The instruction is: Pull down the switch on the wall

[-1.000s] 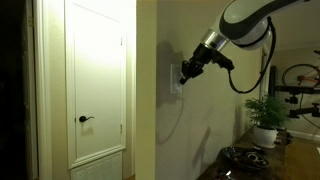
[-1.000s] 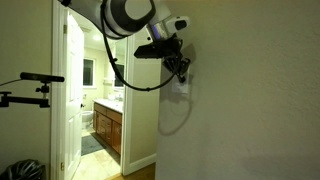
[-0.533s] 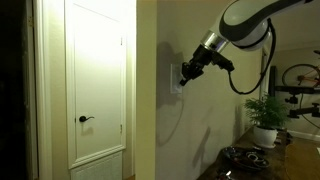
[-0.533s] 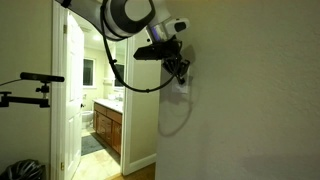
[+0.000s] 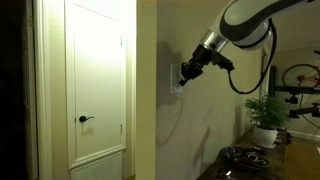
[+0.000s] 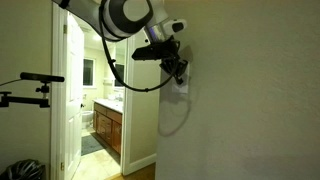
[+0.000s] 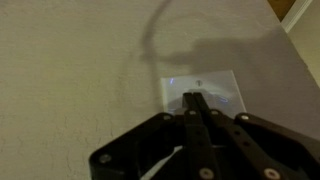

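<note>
Exterior view, L to R: white door (image 5: 95, 60) w/ dark handle (image 5: 86, 119); wall (image 5: 150, 135); switch (image 5: 175, 83) on wall nr its corner edge. Gripper (image 5: 184, 74) tip against switch. Wrist view: fingers (image 7: 192, 103) closed together, gripping nothing. Plant (image 5: 266, 112) far R.

A pale yellowish-grey painted wall (image 5: 190, 135) fills the middle in an exterior view, in warm light. At nine o'clock stands a white panelled door (image 5: 97, 60) with a dark lever handle (image 5: 85, 119). At four o'clock a leafy green plant in a white pot (image 5: 266, 120) sits beside dark clutter, too dim to name. In an exterior view, at eight o'clock, an open doorway shows a brown wooden vanity cabinet (image 6: 108, 130) in a brightly lit room. A strip of brown floor (image 6: 138, 174) lies at six o'clock.
</note>
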Robot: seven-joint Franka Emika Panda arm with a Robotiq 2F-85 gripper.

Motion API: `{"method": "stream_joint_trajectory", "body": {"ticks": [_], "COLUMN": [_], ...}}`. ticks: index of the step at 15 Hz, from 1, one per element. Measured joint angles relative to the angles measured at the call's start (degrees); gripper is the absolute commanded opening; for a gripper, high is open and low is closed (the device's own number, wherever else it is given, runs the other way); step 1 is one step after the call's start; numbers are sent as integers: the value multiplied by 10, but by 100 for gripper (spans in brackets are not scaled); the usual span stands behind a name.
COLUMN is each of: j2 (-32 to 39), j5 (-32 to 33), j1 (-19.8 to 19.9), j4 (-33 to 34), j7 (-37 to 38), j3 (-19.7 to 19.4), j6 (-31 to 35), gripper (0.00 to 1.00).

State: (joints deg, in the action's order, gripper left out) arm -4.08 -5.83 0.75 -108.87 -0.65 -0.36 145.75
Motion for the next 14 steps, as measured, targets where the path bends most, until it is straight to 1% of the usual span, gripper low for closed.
{"method": "stream_joint_trajectory", "body": {"ticks": [4, 14], "j2": [-6, 0], "j5": [14, 14], "j1": [0, 0], "j4": [0, 2], "j7": [0, 0], "j3": [0, 0], "j6": [0, 1], "gripper": [4, 4]}}
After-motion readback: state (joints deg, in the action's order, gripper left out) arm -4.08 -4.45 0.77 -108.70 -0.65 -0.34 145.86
